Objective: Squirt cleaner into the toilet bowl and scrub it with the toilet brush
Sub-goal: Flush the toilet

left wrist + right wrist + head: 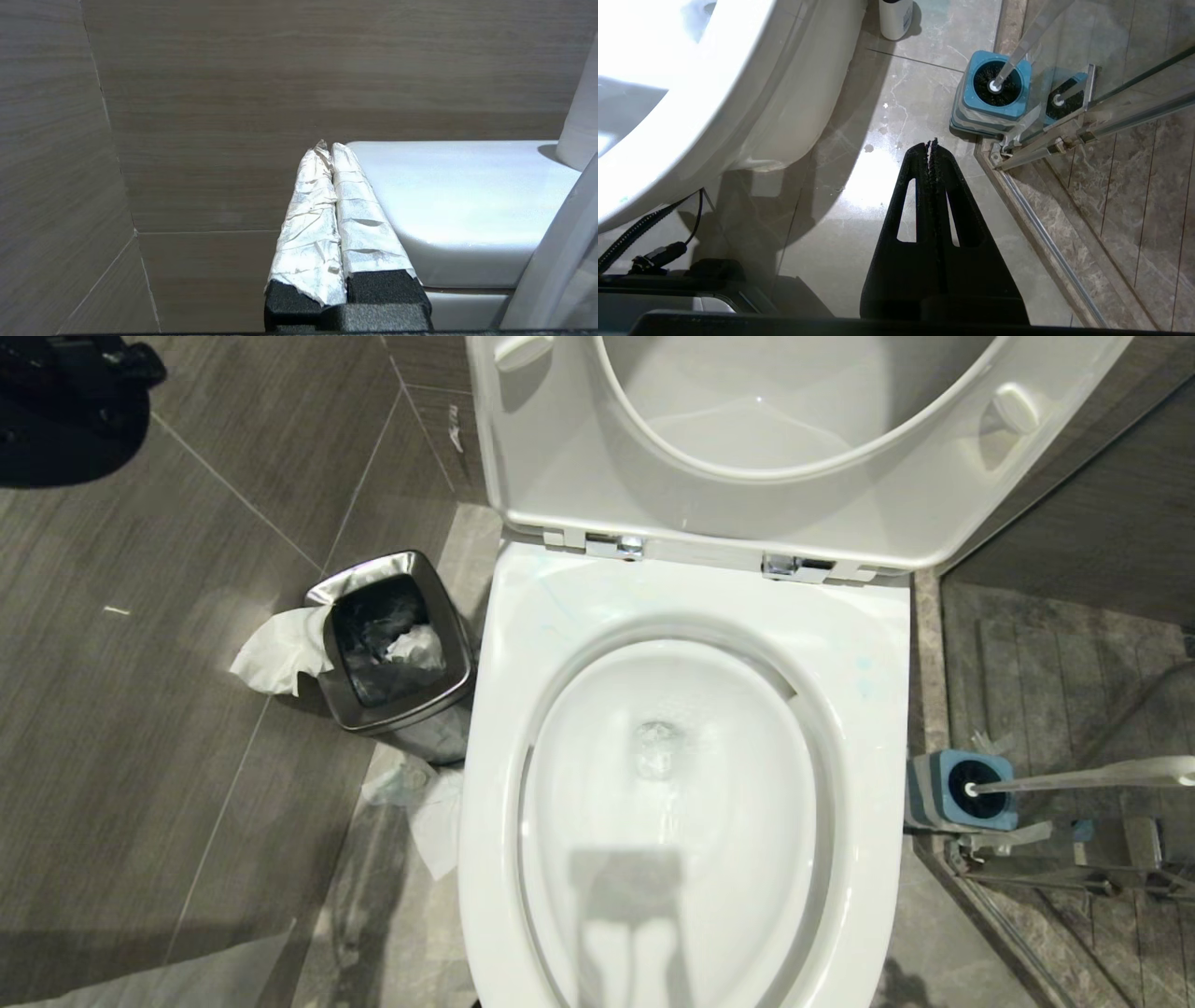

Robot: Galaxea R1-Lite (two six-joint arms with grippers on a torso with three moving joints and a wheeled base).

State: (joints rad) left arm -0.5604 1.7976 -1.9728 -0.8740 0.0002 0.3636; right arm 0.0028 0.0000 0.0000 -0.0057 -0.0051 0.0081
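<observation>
The right gripper (932, 145) hangs low over the floor (878, 186) with its black fingers pressed together, holding nothing. Just beyond its tips stands the blue-topped holder (996, 100), with the toilet brush (1008, 70) seated in it, bristles down and handle leaning away against the glass door (1111, 140). The toilet bowl (691, 93) curves past on the gripper's other side. The left gripper (328, 148) is also closed and empty, its tape-wrapped fingers touching along their length; the white toilet is just beside and beyond them, with the tiled wall (210, 116) farther off. A steel waste bin (397, 649) with tissue (280, 653) stands beside the toilet.
</observation>
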